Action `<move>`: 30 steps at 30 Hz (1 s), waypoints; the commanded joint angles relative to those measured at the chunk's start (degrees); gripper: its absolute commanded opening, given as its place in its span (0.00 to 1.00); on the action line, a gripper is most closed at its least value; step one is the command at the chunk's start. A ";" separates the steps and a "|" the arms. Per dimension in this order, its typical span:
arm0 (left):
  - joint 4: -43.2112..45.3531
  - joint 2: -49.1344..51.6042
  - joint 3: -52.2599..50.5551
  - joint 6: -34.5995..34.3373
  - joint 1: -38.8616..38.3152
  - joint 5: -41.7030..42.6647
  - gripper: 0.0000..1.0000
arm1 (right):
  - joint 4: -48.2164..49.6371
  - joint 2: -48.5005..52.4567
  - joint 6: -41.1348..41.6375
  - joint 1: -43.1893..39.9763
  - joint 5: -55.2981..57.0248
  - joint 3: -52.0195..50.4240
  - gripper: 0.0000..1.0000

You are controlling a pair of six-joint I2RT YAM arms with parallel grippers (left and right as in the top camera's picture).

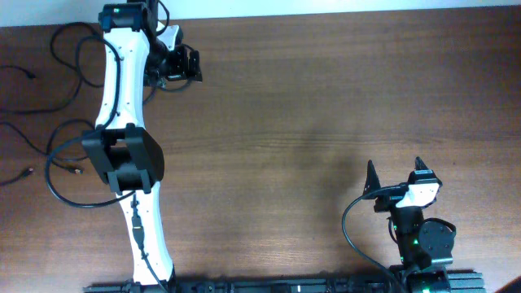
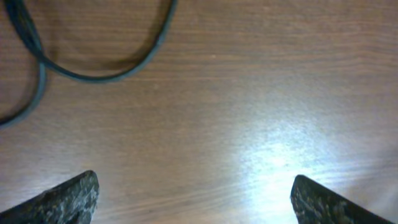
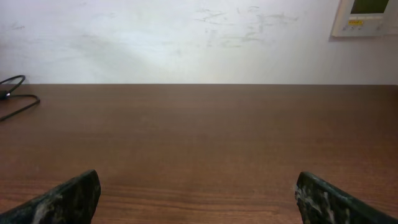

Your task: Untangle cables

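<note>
Black cables [image 3: 22,97] well beyond right fingers [image 3: 68,199].

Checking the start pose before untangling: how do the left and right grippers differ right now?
The left gripper is reached out to the far side of the table; the right gripper sits tucked by its base. The left gripper faces down at the tabletop; the right gripper looks level toward the wall. Both are open and empty.
</note>
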 commanded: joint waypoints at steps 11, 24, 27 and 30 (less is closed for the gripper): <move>-10.60 -17.99 0.02 0.37 -8.31 3.30 0.99 | -0.26 -0.33 0.22 0.24 0.48 -0.42 0.98; -10.58 -41.16 -4.61 -9.79 -18.21 -9.70 0.99 | -0.24 -0.33 0.22 0.24 0.48 -0.42 0.97; -10.58 -51.60 -13.62 -9.86 -18.21 -11.32 0.99 | -0.24 -0.33 0.22 0.26 0.48 -0.42 0.97; -10.16 -64.43 -29.38 -15.06 -18.16 -13.79 0.99 | -0.24 -0.33 0.22 0.24 0.48 -0.42 0.97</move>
